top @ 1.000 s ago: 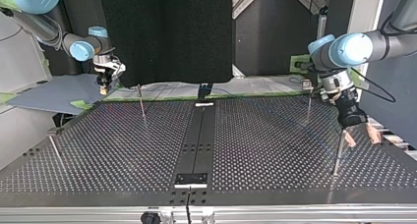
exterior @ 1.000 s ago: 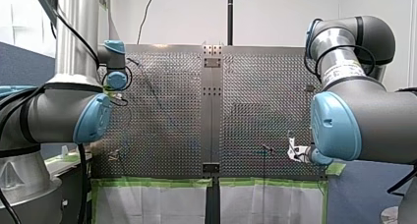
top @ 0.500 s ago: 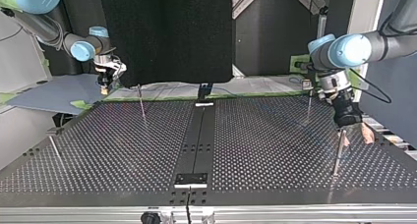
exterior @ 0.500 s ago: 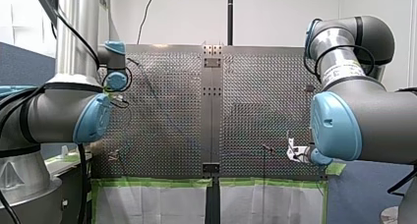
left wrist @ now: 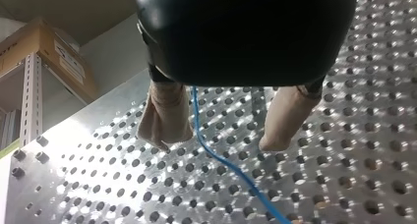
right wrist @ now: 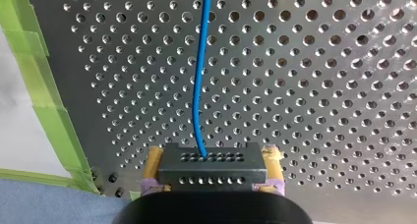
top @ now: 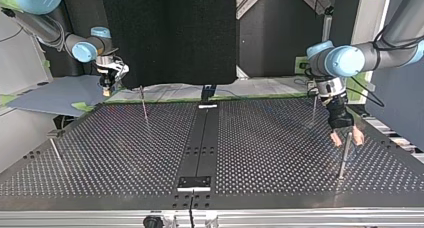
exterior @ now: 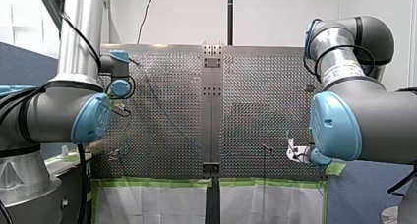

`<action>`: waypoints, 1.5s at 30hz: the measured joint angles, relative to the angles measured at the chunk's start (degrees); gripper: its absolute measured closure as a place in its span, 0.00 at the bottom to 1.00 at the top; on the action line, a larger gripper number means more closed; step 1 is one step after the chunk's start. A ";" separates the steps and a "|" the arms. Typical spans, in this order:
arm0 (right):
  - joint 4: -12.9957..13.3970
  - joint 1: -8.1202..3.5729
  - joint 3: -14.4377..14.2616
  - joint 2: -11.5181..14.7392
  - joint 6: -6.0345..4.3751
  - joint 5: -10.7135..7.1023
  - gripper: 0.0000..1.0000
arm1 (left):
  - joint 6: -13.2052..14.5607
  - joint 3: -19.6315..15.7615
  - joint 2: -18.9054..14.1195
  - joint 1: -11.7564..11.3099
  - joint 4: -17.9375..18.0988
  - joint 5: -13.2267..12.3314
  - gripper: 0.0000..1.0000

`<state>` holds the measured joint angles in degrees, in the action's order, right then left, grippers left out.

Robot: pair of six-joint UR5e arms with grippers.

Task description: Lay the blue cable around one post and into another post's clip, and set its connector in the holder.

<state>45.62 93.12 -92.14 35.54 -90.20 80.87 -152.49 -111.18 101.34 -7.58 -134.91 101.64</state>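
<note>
The blue cable (right wrist: 199,86) leaves a black connector block (right wrist: 211,171) and runs off over the perforated plate. My right gripper (right wrist: 214,155) is shut on that connector with its yellow pads; in the top view it hangs at the far left edge of the table (top: 106,89). My left gripper (top: 345,136) stands open at the top view's right, its beige fingers either side of the top of a thin metal post (top: 343,160). In the left wrist view the cable (left wrist: 236,170) passes between the open fingers (left wrist: 221,138) without being held.
More thin posts stand on the table in the top view: one far left (top: 144,105), one near left (top: 55,155), one far right (top: 313,109). A dark centre strip carries a small black bracket (top: 194,182) near the front edge. Green tape (right wrist: 44,101) lines the table's edge.
My left gripper has swung toward the top view's middle, from beside the right post to straddling its top. My right gripper has stayed put with the connector.
</note>
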 joint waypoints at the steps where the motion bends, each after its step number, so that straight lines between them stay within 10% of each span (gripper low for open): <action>1: 0.00 0.00 0.00 -0.01 0.00 0.00 0.72 | 0.08 0.32 0.04 0.00 -0.24 0.31 0.00; 32: -3.21 -0.17 -0.47 3.10 1.50 3.16 0.69 | 1.93 4.41 3.40 -0.20 -1.22 0.30 0.00; 45: -6.50 -0.33 -5.23 9.75 -2.22 3.47 0.69 | 1.89 4.39 3.37 -0.01 -1.32 0.21 0.00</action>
<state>39.12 92.80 -97.38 45.29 -92.42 84.34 -150.60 -106.79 104.72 -7.59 -136.23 101.86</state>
